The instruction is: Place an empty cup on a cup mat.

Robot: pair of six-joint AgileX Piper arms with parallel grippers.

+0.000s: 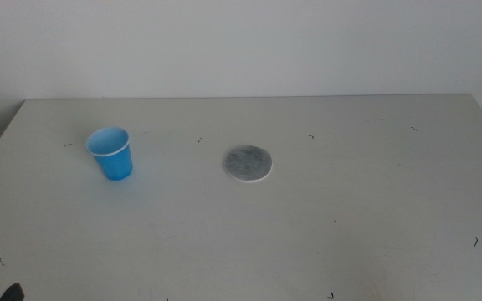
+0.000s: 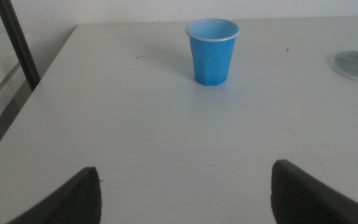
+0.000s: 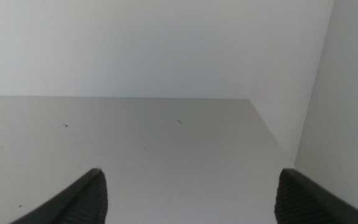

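Left wrist view: the left hand (image 2: 185,193) is spread wide and nothing is held; the cup (image 2: 211,51) is seen upright on the worktop (image 2: 154,124), well ahead. The right hand (image 3: 188,196) is likewise spread wide and empty. The cup mat (image 1: 248,164) is laid flat, apart from the cup.

Bare lab, white table (image 1: 308,234), blank wall (image 1: 241,42)
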